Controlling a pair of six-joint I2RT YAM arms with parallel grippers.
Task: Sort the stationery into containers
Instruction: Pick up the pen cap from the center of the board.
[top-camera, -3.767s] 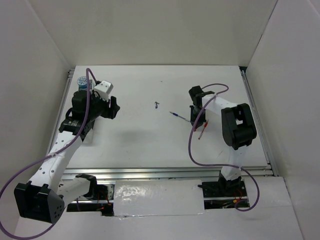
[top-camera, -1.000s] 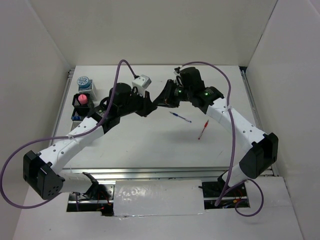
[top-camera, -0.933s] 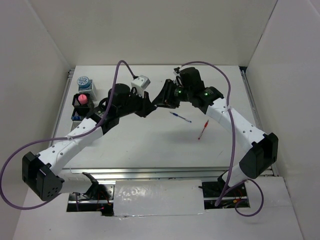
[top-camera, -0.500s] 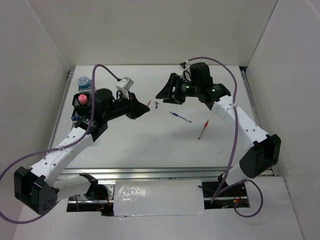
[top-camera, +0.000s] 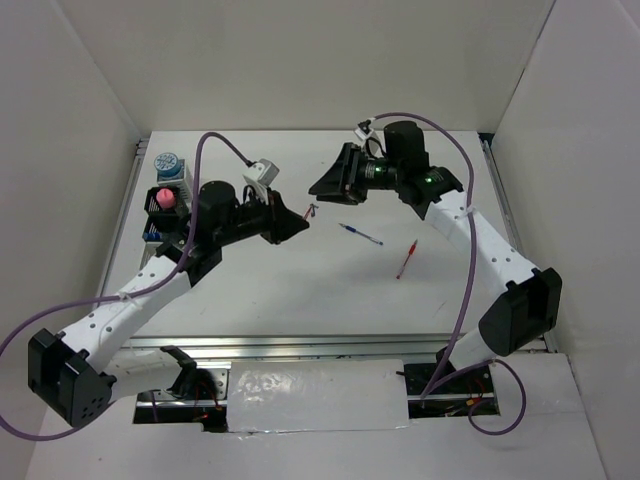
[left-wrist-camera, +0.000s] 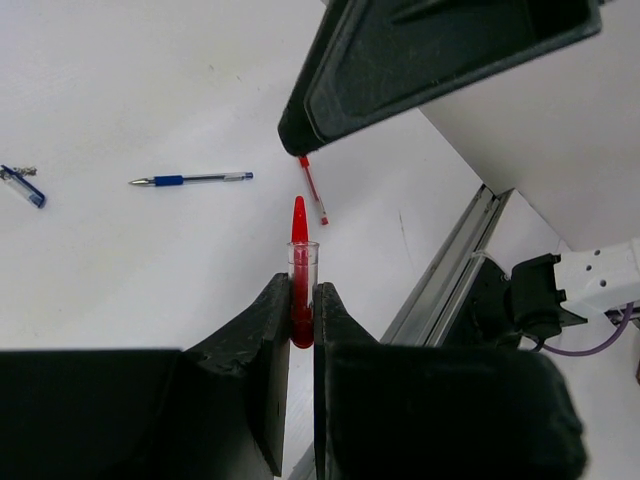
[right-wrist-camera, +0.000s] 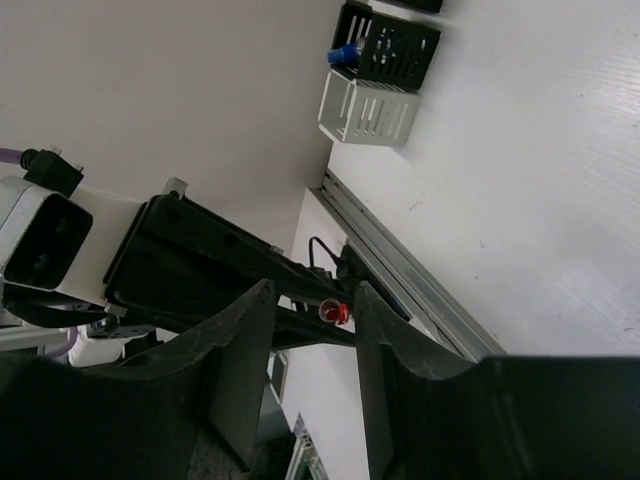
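Overhead, the left gripper (top-camera: 293, 222) is clenched on the short red piece (top-camera: 304, 211) near mid-table, with the right gripper (top-camera: 318, 188) hovering just beside it at 1 o'clock, jaws apart and empty. A blue pen (top-camera: 360, 235) lies at 3 o'clock of the pair and a red pen (top-camera: 406, 259) farther off at 4 o'clock, both on the table. At the table's 9 o'clock edge stands the row of containers (top-camera: 183, 183), one holding a round tin (top-camera: 167, 162), the next a pink rounded object (top-camera: 165, 199). From the left wrist, the short red piece (left-wrist-camera: 299, 270) stands upright, pinched between the left gripper (left-wrist-camera: 300, 295) pads, with the blue pen (left-wrist-camera: 192, 179) at 11 o'clock, the red pen (left-wrist-camera: 313, 192) at 12 and a tiny blue item (left-wrist-camera: 21, 187) at 10. From the right wrist, the right gripper (right-wrist-camera: 315, 290) is released, framing the short red piece (right-wrist-camera: 336, 313); a white slotted container (right-wrist-camera: 368, 110) and a black mesh container (right-wrist-camera: 392, 45) sit at 12 o'clock.
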